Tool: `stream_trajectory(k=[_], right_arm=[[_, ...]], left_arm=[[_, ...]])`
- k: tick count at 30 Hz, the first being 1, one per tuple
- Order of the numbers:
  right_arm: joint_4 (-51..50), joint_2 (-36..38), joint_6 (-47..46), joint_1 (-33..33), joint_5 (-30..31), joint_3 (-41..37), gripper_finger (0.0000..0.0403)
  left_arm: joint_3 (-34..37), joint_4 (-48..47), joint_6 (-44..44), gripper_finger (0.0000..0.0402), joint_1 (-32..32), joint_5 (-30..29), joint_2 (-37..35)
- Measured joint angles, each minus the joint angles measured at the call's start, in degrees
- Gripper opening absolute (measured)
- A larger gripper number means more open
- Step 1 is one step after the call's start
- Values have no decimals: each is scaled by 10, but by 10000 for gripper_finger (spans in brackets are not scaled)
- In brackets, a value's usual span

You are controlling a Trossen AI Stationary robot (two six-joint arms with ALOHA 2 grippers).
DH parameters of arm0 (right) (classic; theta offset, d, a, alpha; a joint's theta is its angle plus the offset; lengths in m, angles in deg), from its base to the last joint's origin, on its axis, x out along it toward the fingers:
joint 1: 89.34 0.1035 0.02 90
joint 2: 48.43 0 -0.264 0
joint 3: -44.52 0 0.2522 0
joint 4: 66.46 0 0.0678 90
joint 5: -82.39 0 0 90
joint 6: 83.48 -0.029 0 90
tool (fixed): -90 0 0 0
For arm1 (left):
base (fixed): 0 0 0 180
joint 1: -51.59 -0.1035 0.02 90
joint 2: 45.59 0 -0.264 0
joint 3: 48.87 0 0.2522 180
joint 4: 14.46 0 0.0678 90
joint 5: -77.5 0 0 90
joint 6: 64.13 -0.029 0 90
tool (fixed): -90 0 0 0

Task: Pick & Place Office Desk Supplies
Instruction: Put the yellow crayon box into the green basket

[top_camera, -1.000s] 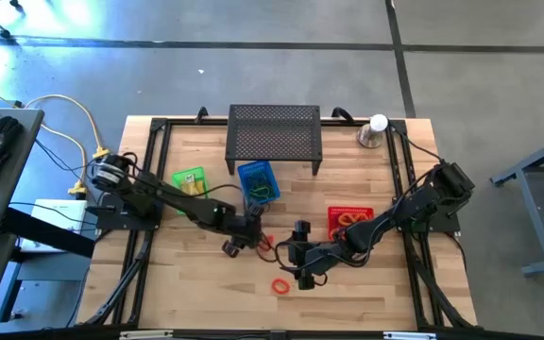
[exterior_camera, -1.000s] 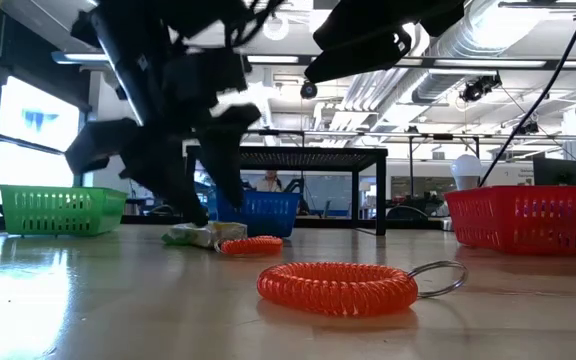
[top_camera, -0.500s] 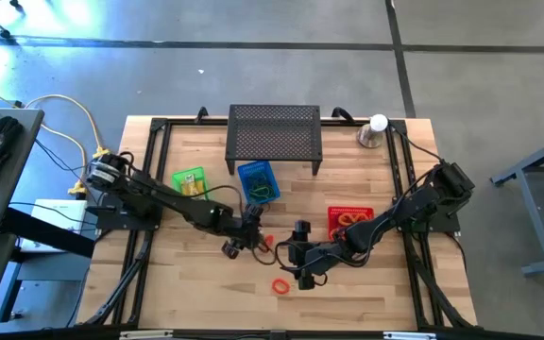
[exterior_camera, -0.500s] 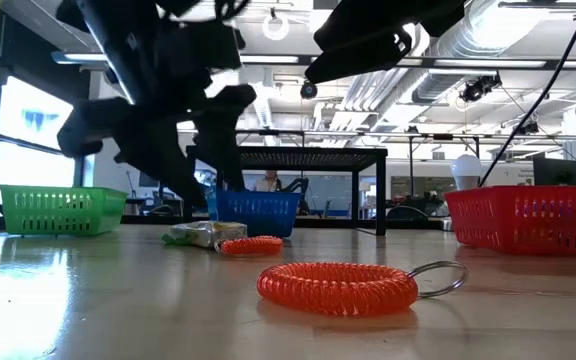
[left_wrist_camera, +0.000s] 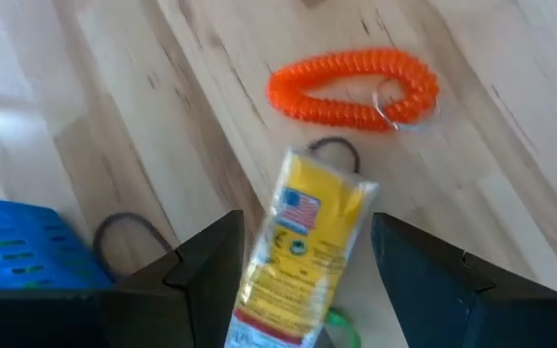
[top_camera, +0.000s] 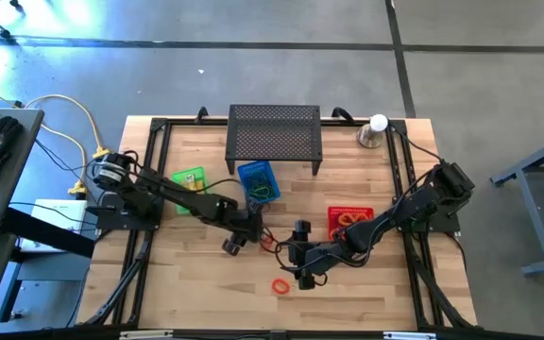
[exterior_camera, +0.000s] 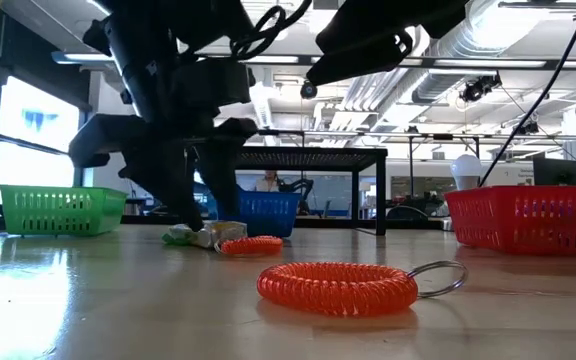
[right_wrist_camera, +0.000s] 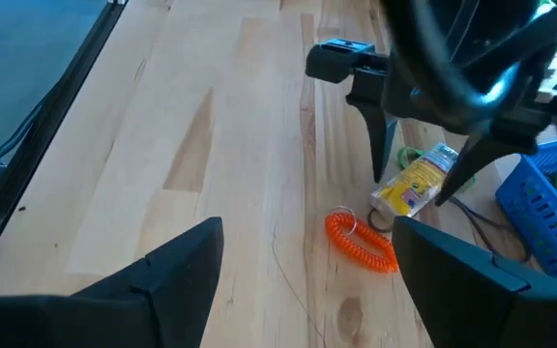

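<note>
Yellow packet (left_wrist_camera: 303, 246) lies flat on the desk (top_camera: 187, 283) near centre of the high view, just below the blue basket (top_camera: 258, 181). It sits straight between the left gripper (left_wrist_camera: 303, 266) jaws, which are part open and have hold of nothing yet.

Risks I see from here:
- An orange coil band (left_wrist_camera: 351, 85) lies just beyond the packet, and a thin dark loop (left_wrist_camera: 332, 150) touches or slips under its far end. If I close too far forward, I'd likely snag one of them and drag it along.
- Something green (left_wrist_camera: 341, 324) pokes out beside the packet's near end; I can't tell what it is. It could come up with the grab.
- The packet is flat and looks slick. Jaws coming down short of the desk would likely slide over it or squirt it sideways toward the blue basket.
- The right gripper (right_wrist_camera: 307, 266) hangs just right of centre in the high view, jaws partly spread and empty, near the left one. Any sideways lift of the left arm could clip it.
- A second orange coil (exterior_camera: 338, 287) sits low-centre in the high view, close under the right arm, and could be swept off its spot.

Green basket (top_camera: 189, 179) at centre left is clear of both arms; red basket (top_camera: 349, 219) to the right has the right arm over its near edge.
</note>
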Motion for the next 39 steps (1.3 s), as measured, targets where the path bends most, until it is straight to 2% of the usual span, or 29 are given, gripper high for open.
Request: stream_trajectory(k=[20,31,35,39], right_arm=[[1,0,0,0,0,0,290],[1,0,0,0,0,0,290],[0,0,0,0,0,0,290],[-3,0,0,0,0,0,290]], left_arm=[[-2,-12,-3,215,-8,10,34],[-1,-18,-4,141,9,1,30],[3,-37,-4,131,25,-47,4],[1,-61,19,130,53,-139,-45]])
